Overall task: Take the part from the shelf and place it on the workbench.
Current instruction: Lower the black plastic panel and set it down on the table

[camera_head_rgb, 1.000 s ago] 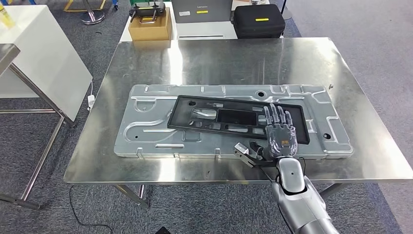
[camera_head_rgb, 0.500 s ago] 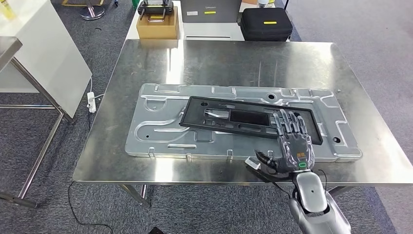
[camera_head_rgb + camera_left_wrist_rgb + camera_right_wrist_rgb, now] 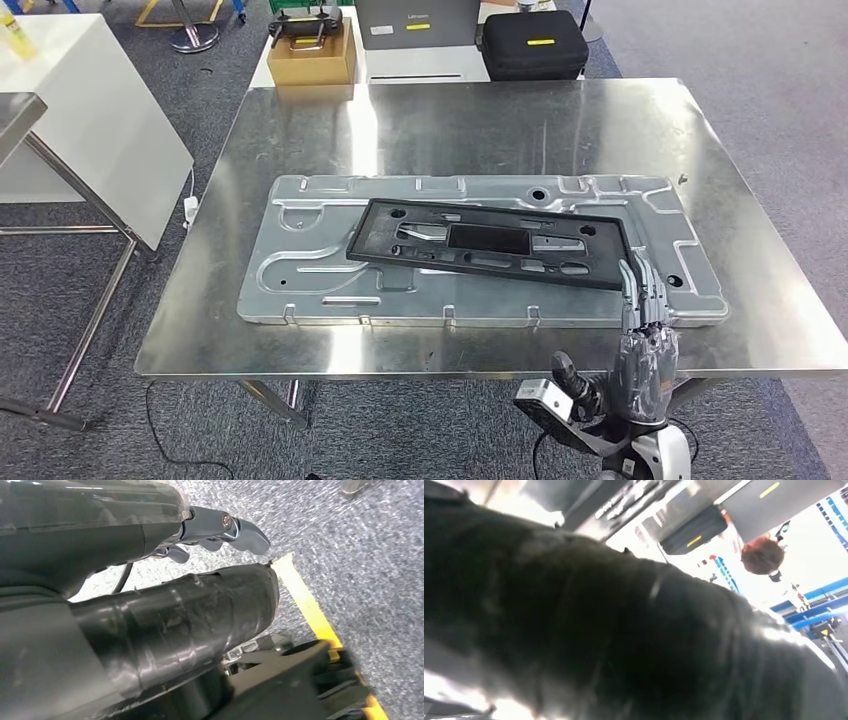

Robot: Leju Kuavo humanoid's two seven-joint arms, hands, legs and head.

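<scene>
The part, a long black plastic frame [image 3: 490,245] with several cut-outs, lies flat on a stamped silver panel [image 3: 300,270] in the middle of the steel workbench [image 3: 450,120]. My right hand [image 3: 645,340] is at the bench's front edge, near the frame's right end and apart from it. Its fingers are straight and point toward the frame, with nothing in them. In the left wrist view my left hand [image 3: 220,530] hangs over grey carpet, its fingers loosely extended and holding nothing.
Behind the bench stand a cardboard box [image 3: 310,55], a grey case [image 3: 415,22] and a black case [image 3: 530,42]. A white table [image 3: 90,110] and a steel shelf corner [image 3: 20,105] are at the left. A yellow line [image 3: 310,610] marks the carpet.
My right hand has lifted off the black frame's right end and drawn back and up to the bench's front edge. The frame stays on the panel. The camera shifted slightly.
</scene>
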